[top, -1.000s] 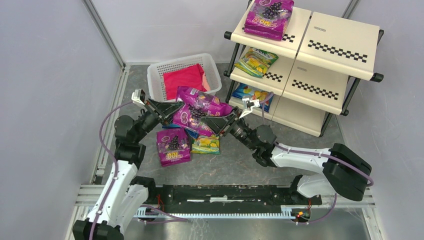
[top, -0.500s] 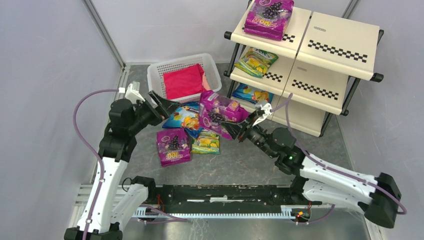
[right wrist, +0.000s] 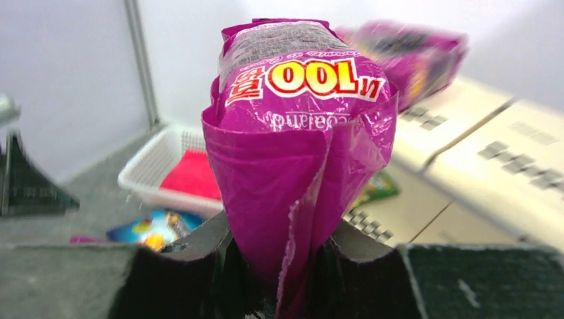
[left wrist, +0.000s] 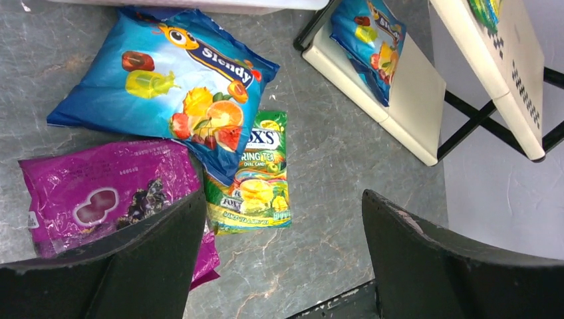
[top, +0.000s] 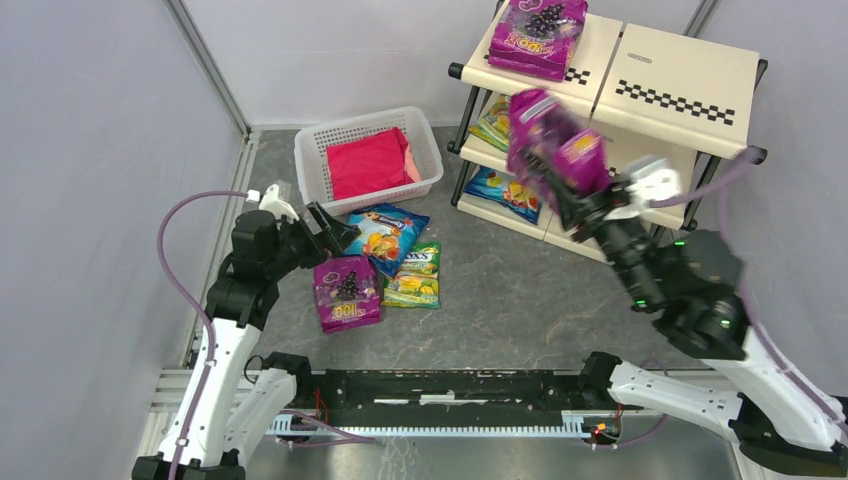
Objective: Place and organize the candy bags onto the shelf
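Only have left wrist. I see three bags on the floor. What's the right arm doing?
Observer: The right gripper is shut on a purple grape bag, in the air in front of the shelf.
Operator: Top tier free?
Observer: Its left half holds a second purple bag; its right half is bare.
Operator: Anything in the basket?
Observer: The white basket holds a pink cloth; no bag shows in it.
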Tool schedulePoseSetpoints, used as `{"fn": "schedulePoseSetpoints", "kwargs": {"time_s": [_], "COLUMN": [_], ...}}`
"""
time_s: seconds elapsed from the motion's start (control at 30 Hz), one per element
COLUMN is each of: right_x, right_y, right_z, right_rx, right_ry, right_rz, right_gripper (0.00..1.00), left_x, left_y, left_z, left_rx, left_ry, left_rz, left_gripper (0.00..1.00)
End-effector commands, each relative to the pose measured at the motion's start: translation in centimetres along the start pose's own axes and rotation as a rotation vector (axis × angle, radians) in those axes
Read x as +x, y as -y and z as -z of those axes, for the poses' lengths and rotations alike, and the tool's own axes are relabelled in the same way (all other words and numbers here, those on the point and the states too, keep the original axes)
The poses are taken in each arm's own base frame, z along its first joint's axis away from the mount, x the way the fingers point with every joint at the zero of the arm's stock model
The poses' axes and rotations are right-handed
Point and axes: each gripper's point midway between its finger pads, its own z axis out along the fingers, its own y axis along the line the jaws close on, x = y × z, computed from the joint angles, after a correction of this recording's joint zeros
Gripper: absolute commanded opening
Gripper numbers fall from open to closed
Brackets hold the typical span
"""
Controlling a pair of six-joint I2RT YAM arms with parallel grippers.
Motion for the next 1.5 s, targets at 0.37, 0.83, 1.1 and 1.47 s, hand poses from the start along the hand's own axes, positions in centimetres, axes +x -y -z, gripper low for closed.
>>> {"fn": "schedulePoseSetpoints", "kwargs": {"time_s": [0.37,0.83,1.1,1.47], "right_x": [-15.4,-13.1,-10.3,-5.2], "right_y": [11.9,15.7,20.7,23.0], "right_z": [2.3,-5.4,-8.6,-12.1], "right_rx": [0.537,0.873,0.901,0.678], "right_ry": [0.137,-0.092,-0.166,-0.231], "right_rz": [0.19,0.569,0.674,0.758], "right_gripper": [0.1,0.14,0.14,0.14], "left_x": [0.2,0.7,0.8,0.8], "left_y": [0.2,-0.1,-0.4,-0.2], "left_z": [1.9,2.2,1.8,0.8], "left_rx": [0.028,0.025,0.013,0.034], "left_ry": [0.038,0.039,0.019,-0.011], "left_rz": [-0.099,-0.095,-0.13,-0.142], "left_gripper": [0.93,0.93,0.93,0.92]}}
